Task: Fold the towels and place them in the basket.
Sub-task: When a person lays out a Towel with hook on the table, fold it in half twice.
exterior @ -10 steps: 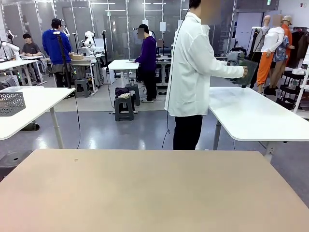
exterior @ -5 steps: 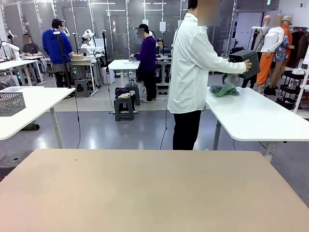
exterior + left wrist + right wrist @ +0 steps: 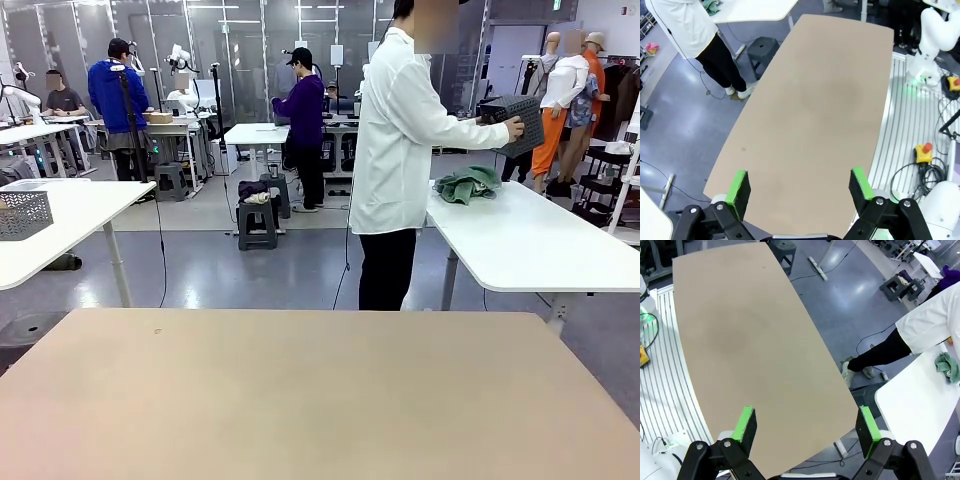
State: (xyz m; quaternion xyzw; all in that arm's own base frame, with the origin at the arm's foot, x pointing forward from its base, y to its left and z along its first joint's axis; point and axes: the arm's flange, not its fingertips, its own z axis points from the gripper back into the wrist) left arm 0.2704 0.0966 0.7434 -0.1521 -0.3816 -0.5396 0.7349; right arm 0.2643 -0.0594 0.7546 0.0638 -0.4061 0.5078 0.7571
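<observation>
There, crumpled terry towels point(image 3: 466, 185) (mint) near rectangular mesh basket point(image 3: 528, 118).

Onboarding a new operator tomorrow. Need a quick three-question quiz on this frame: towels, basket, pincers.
1. Fill in: the left pincer and right pincer both stand ___ above the beige table.
2. True or false: the towels lie on the beige table.
3. Who holds the basket? A: left pincer. B: the person. C: nobody.
Key: 1 open. 2 false; they lie bunched on the white table. 3 B.
</observation>
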